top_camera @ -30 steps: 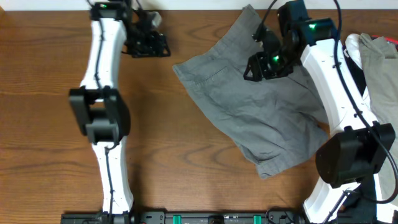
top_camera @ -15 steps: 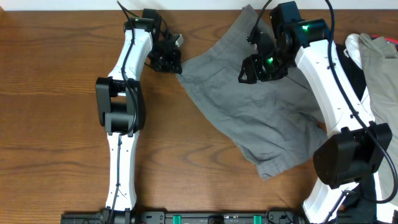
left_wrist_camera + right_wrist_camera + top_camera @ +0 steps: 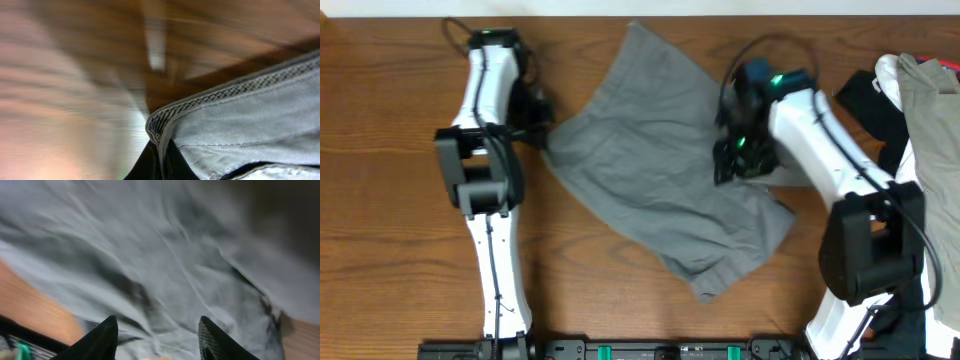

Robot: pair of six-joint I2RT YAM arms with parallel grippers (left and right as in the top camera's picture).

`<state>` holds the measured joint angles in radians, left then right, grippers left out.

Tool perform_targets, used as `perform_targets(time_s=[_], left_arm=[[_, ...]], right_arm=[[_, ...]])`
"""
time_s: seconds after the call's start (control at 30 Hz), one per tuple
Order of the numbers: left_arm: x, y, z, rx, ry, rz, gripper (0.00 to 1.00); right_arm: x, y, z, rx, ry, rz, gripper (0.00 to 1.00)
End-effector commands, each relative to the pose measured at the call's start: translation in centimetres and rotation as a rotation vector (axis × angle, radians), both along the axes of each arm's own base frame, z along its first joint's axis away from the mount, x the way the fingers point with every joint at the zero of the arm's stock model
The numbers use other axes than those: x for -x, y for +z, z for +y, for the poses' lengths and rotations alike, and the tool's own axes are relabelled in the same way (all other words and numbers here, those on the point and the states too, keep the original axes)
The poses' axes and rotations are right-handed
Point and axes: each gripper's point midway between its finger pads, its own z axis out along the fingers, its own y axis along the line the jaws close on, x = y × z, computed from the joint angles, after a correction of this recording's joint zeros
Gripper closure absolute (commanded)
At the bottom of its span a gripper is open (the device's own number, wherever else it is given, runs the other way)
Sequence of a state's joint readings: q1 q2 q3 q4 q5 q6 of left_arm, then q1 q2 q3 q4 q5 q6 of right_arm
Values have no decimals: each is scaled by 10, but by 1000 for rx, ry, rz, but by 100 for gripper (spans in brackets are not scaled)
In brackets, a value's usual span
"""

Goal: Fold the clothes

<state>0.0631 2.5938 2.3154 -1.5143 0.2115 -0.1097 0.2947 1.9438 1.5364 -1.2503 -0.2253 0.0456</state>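
A pair of grey-olive shorts [image 3: 660, 170] is being shown from overhead, spread and rumpled across the middle of a brown wooden surface [image 3: 390, 220], with one corner reaching toward the far edge. The left edge of the shorts is being pinched by the left claw [image 3: 541, 137] — in the left wrist view its dark fingers [image 3: 150, 167] are being seen closed tight on a stitched hem [image 3: 162, 127], with a dark grey woven lining [image 3: 225, 92] showing along the fold. The right claw [image 3: 733, 170] is being held over the right part of the shorts. In the right wrist view its two fingers are being held apart above wrinkled cloth, and whether the cloth is being touched cannot be told through the blur. A beige-tan garment [image 3: 932, 110], a white garment [image 3: 887, 72] and a black garment [image 3: 860, 95] are being shown piled at the right edge of the surface, near the shorts.
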Motion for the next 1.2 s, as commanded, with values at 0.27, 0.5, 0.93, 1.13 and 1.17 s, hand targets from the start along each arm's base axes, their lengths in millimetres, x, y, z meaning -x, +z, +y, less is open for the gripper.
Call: perform_targets(time_s=[0.27,0.5,0.93,1.13,1.17], left_arm=[[-5,50,23,-64,54,-100,94],[-2,110,39,-133,42,-223,94],[8,138,40,-150,37,-256,94],[12,138,40,-145,8,-242,88],[14,138,40,-148,4,-236,86]], right_arm=[[55,-97,-52,363,-308,61,87],[-1,-95,-109,449,-440,-138,87],[-76,-35,-78,-3,-233,-245,54],[-29,-7,-53,-101,-116,-98,51],[-24,-2,-51,-102,-107,-91,50]])
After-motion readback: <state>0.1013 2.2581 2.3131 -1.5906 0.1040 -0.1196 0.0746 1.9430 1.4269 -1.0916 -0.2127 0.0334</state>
